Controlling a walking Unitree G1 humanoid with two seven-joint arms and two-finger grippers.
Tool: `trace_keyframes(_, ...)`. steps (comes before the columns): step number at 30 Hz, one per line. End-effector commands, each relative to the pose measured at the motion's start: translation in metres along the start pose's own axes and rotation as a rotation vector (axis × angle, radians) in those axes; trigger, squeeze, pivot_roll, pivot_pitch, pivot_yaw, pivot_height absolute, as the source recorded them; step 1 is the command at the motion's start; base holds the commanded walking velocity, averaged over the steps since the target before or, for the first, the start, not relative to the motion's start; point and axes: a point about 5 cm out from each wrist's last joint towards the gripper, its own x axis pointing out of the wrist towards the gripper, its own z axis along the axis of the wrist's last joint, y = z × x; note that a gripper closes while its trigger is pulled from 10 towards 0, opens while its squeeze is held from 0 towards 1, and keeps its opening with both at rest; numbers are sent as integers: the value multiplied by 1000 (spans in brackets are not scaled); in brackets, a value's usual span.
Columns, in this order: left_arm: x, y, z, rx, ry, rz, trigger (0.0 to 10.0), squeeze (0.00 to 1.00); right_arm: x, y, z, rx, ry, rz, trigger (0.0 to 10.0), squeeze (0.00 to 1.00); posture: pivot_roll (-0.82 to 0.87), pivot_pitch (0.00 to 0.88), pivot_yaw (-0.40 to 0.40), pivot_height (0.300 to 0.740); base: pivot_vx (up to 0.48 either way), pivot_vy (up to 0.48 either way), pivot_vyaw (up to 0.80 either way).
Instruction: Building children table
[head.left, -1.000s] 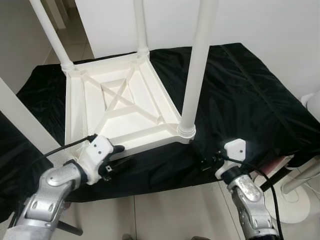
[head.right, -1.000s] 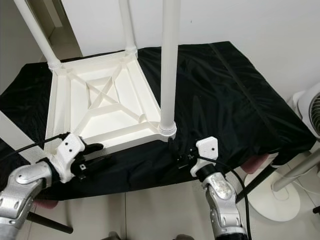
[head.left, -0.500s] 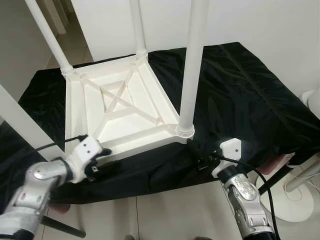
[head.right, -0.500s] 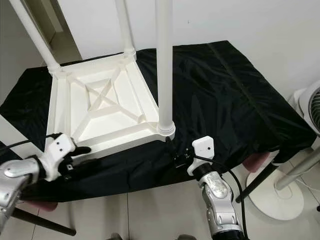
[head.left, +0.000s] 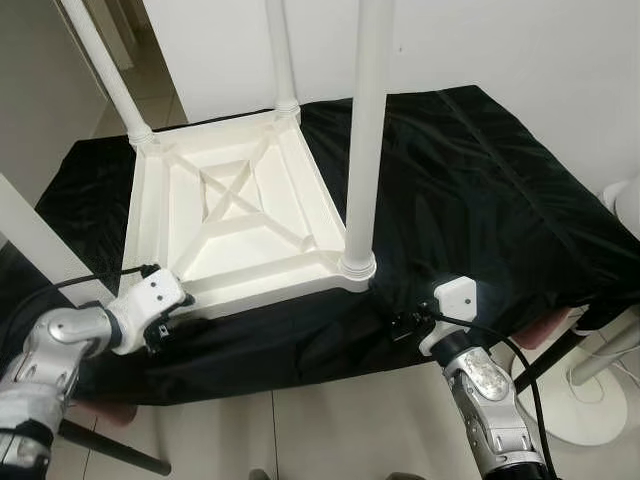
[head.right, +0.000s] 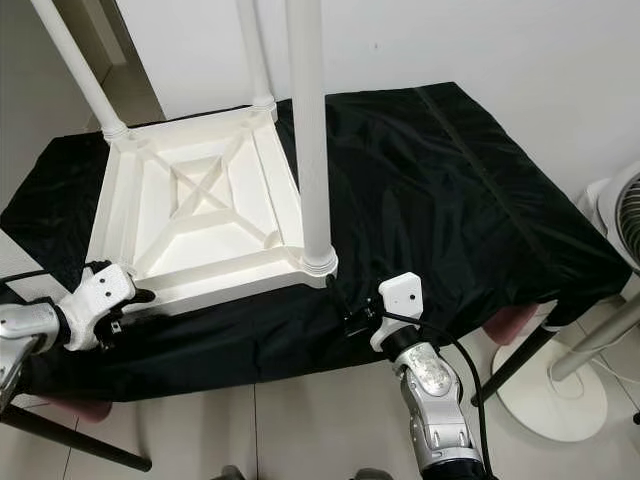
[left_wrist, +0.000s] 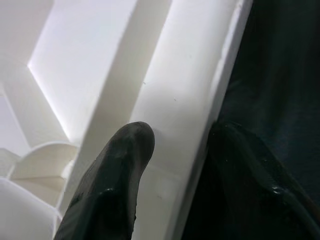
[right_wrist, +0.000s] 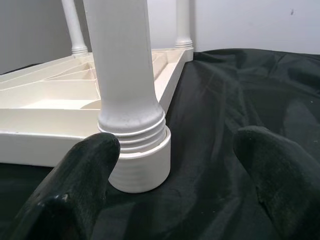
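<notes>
The white children's table (head.left: 240, 215) lies upside down on a black cloth, its legs pointing up. My left gripper (head.left: 165, 325) is at the table's near left corner. It is open, one finger (left_wrist: 117, 175) over the white rim (left_wrist: 175, 115) and the other on the cloth side. My right gripper (head.left: 400, 320) hovers low over the cloth just right of the near right leg (head.left: 362, 150). It is open, and the leg's ribbed collar (right_wrist: 137, 150) stands a short way ahead between its fingers (right_wrist: 85, 175).
The black cloth (head.left: 480, 180) covers the whole work surface and hangs over its near edge. A white fan on a stand (head.right: 620, 230) is at the right, its round base (head.left: 590, 400) on the tiled floor. A white wall rises behind.
My left gripper has slid left along the near rim to the table's near left corner. The right gripper has stayed by the leg's base. The view has shifted slightly.
</notes>
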Motion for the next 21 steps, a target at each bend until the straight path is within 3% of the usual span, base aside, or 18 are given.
trace_keyframes(1, -7, 22, 1, 23, 11, 237, 10000, 0, 1, 5, -3, 6, 5, 8, 10000, 0, -109, 0, 127, 740, 0, 0, 0)
trace_keyframes(6, -2, 37, 7, -12, -33, 355, 10000, 0, 2, 8, -4, 7, 4, 4, 10000, 0, -115, 0, 132, 740, 0, 0, 0)
trace_keyframes(10, 4, 48, 16, -100, -98, 492, 10000, 0, 1, 10, -4, 5, 3, -2, 10000, 0, -129, 0, 138, 740, 0, 0, 0)
trace_keyframes(11, 5, 48, 15, -143, -109, 490, 10000, 0, 0, 9, -4, 4, 4, -7, 10000, 0, -131, 0, 139, 740, 0, 0, 0)
trace_keyframes(17, 4, 48, 22, -149, -167, 471, 10000, 0, -4, 8, -4, 6, 9, -12, 10000, 0, -137, 0, 141, 740, 0, 0, 0)
trace_keyframes(21, 5, 38, 26, -172, -221, 311, 10000, 0, -5, 7, -3, 6, 9, -13, 10000, 0, -135, 0, 133, 740, 0, 0, 0)
